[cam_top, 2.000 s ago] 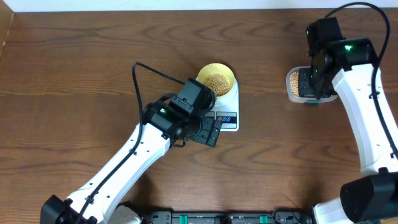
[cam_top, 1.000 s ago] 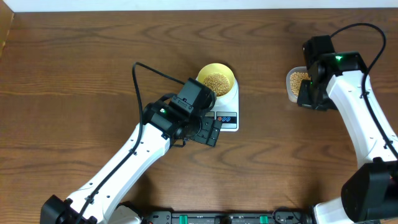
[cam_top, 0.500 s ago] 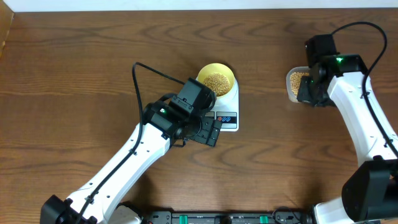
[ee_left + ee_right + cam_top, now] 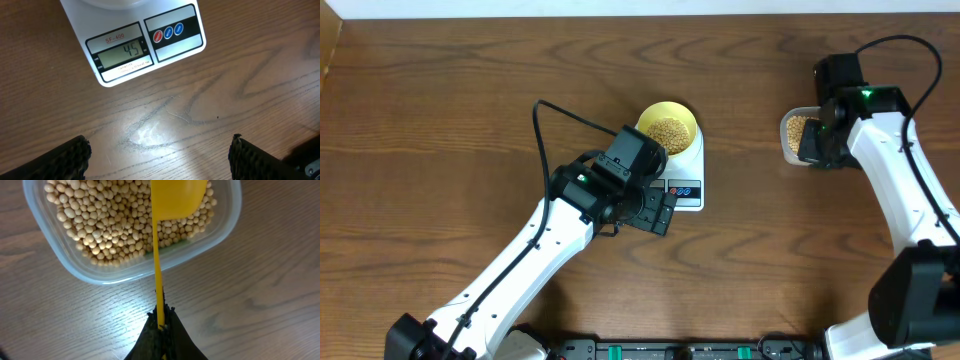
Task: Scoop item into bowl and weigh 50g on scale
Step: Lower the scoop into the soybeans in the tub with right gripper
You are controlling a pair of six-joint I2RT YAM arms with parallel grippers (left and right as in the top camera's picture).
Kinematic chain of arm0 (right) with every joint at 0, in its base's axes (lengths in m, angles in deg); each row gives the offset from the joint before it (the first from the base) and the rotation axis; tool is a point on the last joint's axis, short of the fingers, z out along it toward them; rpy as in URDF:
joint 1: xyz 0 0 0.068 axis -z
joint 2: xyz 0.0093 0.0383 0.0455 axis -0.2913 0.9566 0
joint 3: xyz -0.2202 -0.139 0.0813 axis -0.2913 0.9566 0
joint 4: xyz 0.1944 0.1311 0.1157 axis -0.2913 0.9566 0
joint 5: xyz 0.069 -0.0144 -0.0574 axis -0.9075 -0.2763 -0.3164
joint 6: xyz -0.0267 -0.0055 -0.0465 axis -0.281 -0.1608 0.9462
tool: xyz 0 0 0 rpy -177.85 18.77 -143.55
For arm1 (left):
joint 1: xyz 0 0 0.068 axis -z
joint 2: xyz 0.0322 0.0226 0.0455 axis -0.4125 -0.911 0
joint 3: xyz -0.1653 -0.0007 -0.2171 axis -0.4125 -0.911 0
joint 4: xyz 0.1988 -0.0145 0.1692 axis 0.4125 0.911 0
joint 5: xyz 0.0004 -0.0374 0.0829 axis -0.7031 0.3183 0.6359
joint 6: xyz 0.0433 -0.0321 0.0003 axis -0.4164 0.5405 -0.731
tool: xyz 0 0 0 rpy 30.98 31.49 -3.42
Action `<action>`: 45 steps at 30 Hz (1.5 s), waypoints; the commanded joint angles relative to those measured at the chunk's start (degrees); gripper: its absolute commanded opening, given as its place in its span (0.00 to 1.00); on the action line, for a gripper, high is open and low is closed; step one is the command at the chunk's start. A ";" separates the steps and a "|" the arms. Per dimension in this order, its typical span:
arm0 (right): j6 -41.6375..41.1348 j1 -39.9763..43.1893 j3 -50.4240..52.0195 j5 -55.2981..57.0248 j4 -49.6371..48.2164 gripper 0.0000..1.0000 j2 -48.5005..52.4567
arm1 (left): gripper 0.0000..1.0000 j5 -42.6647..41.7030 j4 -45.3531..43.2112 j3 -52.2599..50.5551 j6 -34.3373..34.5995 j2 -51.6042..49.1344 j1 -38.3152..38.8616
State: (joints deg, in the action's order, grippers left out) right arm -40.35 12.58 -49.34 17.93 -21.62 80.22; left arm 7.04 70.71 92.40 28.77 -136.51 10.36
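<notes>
The pale-yellow bowl (image 4: 669,126) holds a heap of tan beans (image 4: 668,131) and stands on the white scale (image 4: 686,178). In the left wrist view the scale (image 4: 135,37) shows 45 on its display. My left gripper (image 4: 657,211) hovers open just in front of the scale, its black fingers (image 4: 65,159) wide apart over bare wood. My right gripper (image 4: 161,316) is shut on the thin handle of a yellow scoop (image 4: 176,197). The scoop's cup hangs over a clear tub (image 4: 65,262) full of beans (image 4: 110,225), also seen at the right in the overhead view (image 4: 796,130).
The right arm (image 4: 900,170) covers part of the clear tub from above. A black cable (image 4: 565,115) loops over the table behind the left arm. The table's left edge (image 4: 330,55) shows at the far left.
The right arm has shifted slightly over the tub, with the scoop still in its grip. The left arm, bowl and scale have not moved.
</notes>
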 commanded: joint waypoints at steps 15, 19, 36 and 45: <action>0.74 2.40 1.57 -2.43 -1.09 0.01 2.29 | 0.91 0.76 0.00 0.11 -1.20 0.83 0.09; 1.22 3.13 1.99 -3.78 -1.03 0.01 2.29 | 0.91 0.74 0.00 0.11 -1.22 0.83 0.09; 4.42 3.43 3.15 -13.42 -1.79 0.01 2.29 | 0.91 0.76 0.00 0.11 -1.20 0.83 0.09; 6.12 6.62 5.57 -18.16 -3.04 0.01 2.29 | 0.91 0.76 0.00 0.11 -1.22 0.83 0.09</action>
State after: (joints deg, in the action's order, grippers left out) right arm -35.94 17.82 -44.38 2.47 -24.73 82.19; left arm 7.04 70.71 92.40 28.77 -136.51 10.36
